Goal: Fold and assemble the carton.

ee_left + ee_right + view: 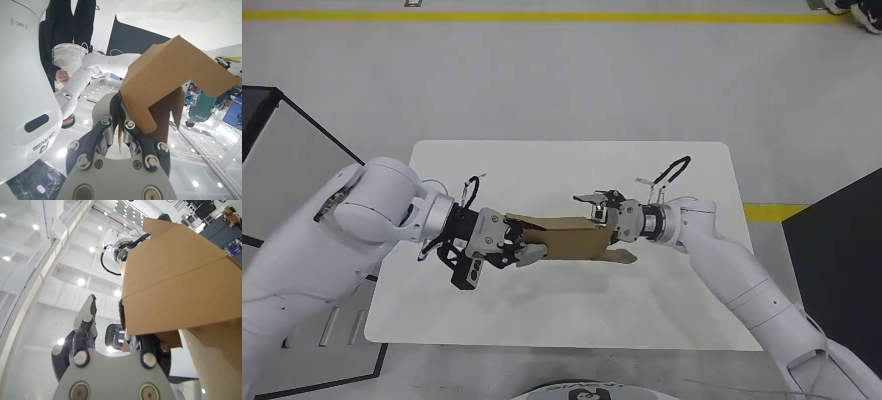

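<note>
A brown carton, partly folded with loose flaps, hangs above the white table between my two arms. My left gripper holds its left end. In the left wrist view the left gripper is shut on a thin edge of the carton, pinched between both fingers. My right gripper is at the carton's right end. In the right wrist view the right gripper is open: one finger stands free and the carton covers the other.
The table's near and far parts are bare around the arms. A black frame stands off the table's left side and a dark panel off its right. A yellow line runs across the floor beyond.
</note>
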`<state>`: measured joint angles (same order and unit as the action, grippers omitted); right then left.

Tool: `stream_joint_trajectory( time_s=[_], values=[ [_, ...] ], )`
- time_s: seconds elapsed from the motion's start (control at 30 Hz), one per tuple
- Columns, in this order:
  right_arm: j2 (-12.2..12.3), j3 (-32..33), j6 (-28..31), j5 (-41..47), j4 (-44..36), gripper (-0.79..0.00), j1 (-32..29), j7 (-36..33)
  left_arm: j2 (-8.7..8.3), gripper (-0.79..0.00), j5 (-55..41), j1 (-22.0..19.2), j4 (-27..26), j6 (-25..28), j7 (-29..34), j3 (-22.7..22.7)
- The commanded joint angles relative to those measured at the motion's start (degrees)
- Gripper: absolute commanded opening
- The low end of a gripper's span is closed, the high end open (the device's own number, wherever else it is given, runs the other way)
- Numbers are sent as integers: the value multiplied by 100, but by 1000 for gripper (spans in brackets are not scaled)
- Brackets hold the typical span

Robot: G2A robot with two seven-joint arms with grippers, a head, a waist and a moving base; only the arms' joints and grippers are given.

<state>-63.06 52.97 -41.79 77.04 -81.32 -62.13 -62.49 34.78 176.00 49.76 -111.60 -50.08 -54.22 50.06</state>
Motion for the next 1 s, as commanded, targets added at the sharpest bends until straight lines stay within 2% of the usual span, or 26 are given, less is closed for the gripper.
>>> stream_joint_trajectory(
  time_s=[0.0, 0.1, 0.27, 0.33, 0.4, 0.53, 0.6, 0.67, 0.73, 0.97],
  values=[
    [4, -13, 18, -86, 11, -551, 22, -17, 2, -785, 0, -10, 6, -2, 2, -16],
    [13, -31, 45, -238, 33, -570, 59, -45, 7, -785, 0, -34, 12, -6, 6, -52],
    [34, -39, 146, -630, 59, -539, 138, -112, 16, -785, 0, -105, 36, 16, -17, -137],
    [36, -50, 172, -681, 71, -551, 142, -171, 17, -785, 0, -131, 63, 34, -34, -172],
    [44, -61, 226, -851, 83, -606, 174, -211, 18, -782, 0, -157, 91, 36, -36, -211],
    [56, -95, 358, -1182, 118, -785, 225, -281, 22, -619, 0, -202, 135, 33, -33, -273],
    [62, -114, 437, -1328, 137, -785, 237, -333, 25, -505, 0, -225, 150, 28, -28, -299],
    [64, -124, 500, -1399, 166, -785, 243, -395, 28, -434, 0, -244, 166, 26, -26, -324],
    [63, -123, 568, -1434, 190, -785, 244, -423, 31, 0, 0, -258, 184, 25, -25, -341],
    [61, -17, 983, -1493, 242, -785, 230, -378, 56, 0, 0, -220, 313, -100, 100, -314]
  ],
)
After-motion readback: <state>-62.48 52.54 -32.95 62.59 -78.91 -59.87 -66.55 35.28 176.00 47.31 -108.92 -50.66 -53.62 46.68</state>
